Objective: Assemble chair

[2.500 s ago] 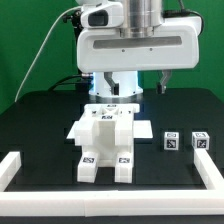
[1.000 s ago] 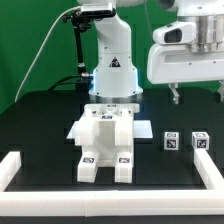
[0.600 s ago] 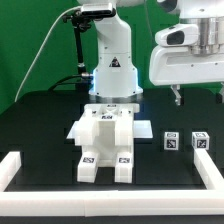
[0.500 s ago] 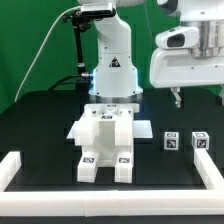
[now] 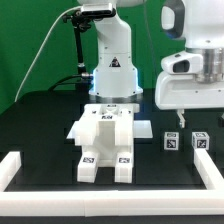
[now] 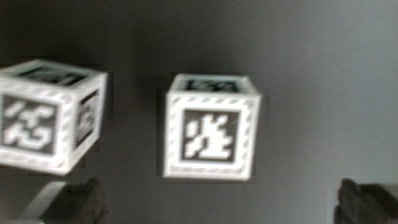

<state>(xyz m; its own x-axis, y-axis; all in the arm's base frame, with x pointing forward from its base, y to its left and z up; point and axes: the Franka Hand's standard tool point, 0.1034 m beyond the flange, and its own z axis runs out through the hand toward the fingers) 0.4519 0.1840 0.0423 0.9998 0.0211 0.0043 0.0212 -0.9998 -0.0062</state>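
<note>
Plastic makes up every chair part you see here: matte white, blocky, and marked with square black-and-white tags. They lie on a flat black desk (image 5: 45, 125). The chair stack (image 5: 103, 140) sits mid-desk, just in front of the arm's base (image 5: 110, 70). It is a flat plate with thick bars running toward the camera, with tags on their front ends. How its pieces join underneath is hidden from you.

Well apart from it, at the exterior view's right, two small cubes sit close together: the left-hand cube (image 5: 171, 142) and the right-hand cube (image 5: 200, 140). The end effector (image 6: 217, 203) hangs above them. Its white housing is cut off by the exterior view's right edge.

The wrist view is blurred. A centred cube (image 6: 215, 127) stands upright, and a second cube (image 6: 48, 113) beside it is cropped. You cannot tell which of the two is which. The dark fingertips (image 6: 71, 200) barely show, spread wide and gripping nothing.
</note>
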